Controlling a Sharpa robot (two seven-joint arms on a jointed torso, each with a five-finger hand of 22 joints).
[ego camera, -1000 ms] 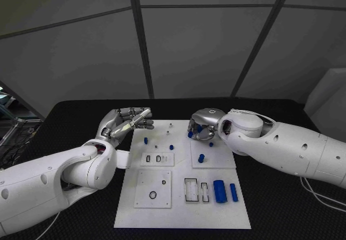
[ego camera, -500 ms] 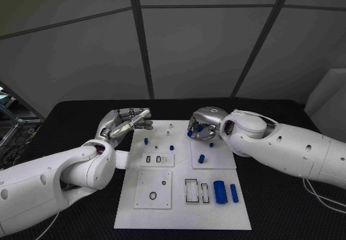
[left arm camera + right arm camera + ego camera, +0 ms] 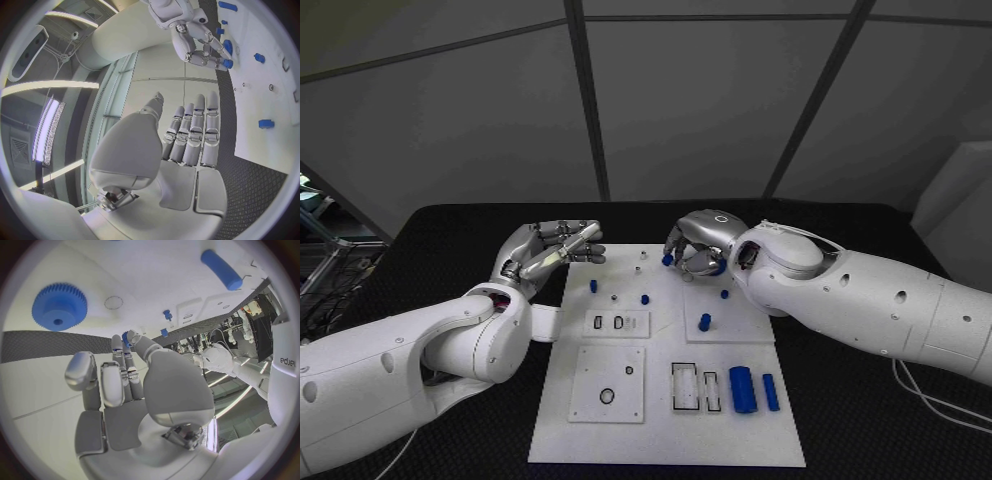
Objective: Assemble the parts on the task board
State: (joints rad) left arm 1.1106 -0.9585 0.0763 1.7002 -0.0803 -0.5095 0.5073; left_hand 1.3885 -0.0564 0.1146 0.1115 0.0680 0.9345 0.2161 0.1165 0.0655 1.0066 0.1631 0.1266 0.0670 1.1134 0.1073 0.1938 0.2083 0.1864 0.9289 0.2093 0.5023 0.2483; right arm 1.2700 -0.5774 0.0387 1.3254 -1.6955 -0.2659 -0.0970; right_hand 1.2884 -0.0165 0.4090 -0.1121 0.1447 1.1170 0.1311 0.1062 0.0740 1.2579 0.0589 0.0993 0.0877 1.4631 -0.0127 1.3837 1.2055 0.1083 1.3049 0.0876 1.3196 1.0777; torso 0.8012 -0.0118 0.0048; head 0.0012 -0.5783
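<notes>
Your task board [image 3: 661, 400] lies flat in the middle of the black table [image 3: 444, 225]. The right hand [image 3: 698, 248] is poised over the board's far edge with its fingers curled down; from the head view you cannot tell whether it grips anything. In the right wrist view its fingers are bent in above the palm, next to a blue gear [image 3: 59, 306] lying on the board. The left hand [image 3: 554, 247] floats just off the board's far left corner, fingers straight and close together, holding nothing. Two blue cylinders [image 3: 743, 388] lie side by side at the near right, and small blue pegs [image 3: 704, 321] stand nearer the middle. On the robot's white body, the right wrist view shows part of a word you could read as "arpa" [image 3: 287, 361]
</notes>
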